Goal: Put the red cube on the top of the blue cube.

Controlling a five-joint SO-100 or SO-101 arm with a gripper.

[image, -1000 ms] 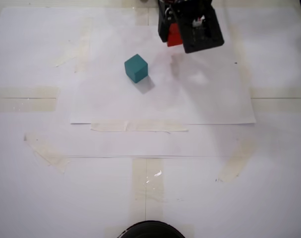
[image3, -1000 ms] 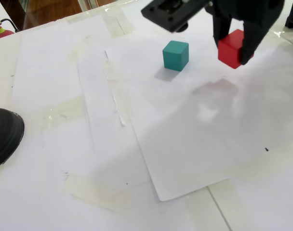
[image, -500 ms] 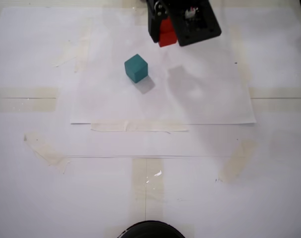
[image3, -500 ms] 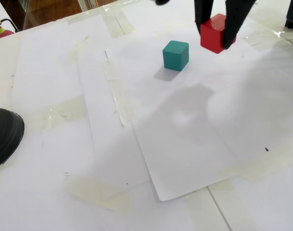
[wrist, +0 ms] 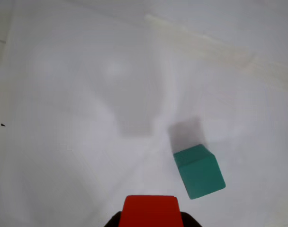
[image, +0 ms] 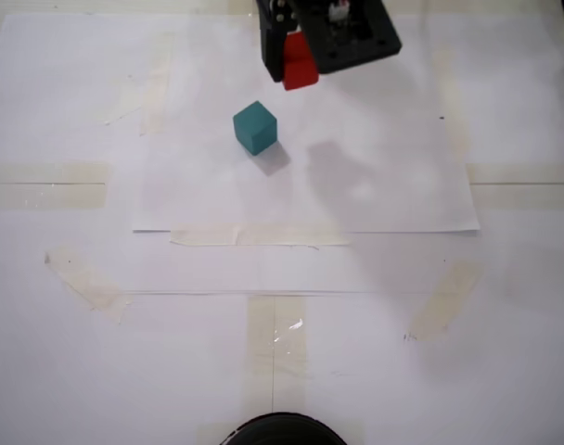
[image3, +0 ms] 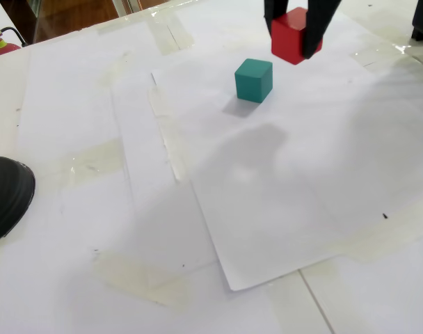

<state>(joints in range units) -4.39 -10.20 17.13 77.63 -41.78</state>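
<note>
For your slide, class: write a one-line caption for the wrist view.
The hand holds the red cube above white paper, the blue cube resting just ahead.

No readable text from my end: no labels, brands, numbers or signs in any view. Faces of the red cube (image3: 289,36) in the claw (image3: 293,42) are blank, and so is the teal cube (image: 255,127) sitting lower-left of the claw in a fixed view. The white paper sheet (image: 375,185) below the claw carries no print, only a few tiny dark specks. The tape strips (image: 259,237) are unmarked. The claw housing (image: 342,37) shows a small white-and-red patch, too small for me to tell whether it's lettering.
</note>
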